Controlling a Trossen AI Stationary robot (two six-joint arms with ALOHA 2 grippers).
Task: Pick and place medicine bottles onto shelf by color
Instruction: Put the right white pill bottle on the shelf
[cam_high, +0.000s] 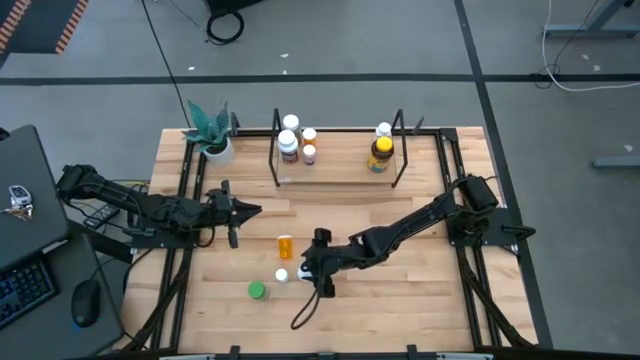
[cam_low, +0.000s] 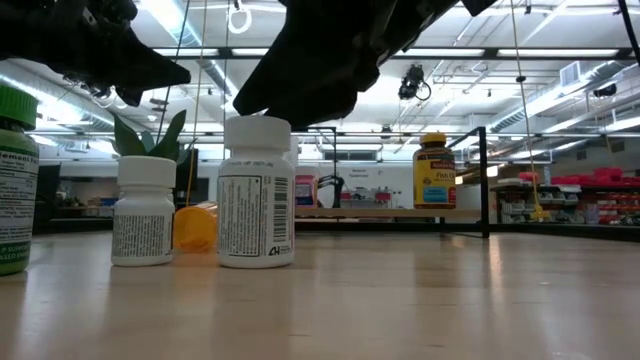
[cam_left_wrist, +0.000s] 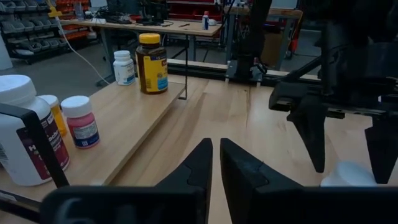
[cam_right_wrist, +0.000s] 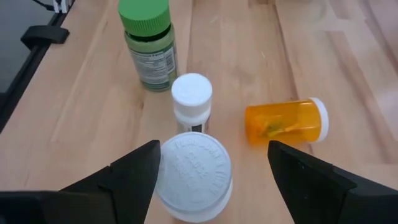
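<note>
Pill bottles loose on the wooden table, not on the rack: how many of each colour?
Green-capped green plastic bottle: 1
White plastic bottles, small and large: 2
Orange plastic bottle, lying down: 1
Total: 4

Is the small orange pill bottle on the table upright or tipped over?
Tipped over. The small orange pill bottle lies on its side on the wooden table, white cap pointing sideways, while the green-capped bottle stands upright.

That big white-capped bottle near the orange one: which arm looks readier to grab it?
The right. Its pincer hangs open directly over the white-capped bottle, a finger on each side. The left pincer is nearly shut and off to the side, nearer the shelf.
</note>
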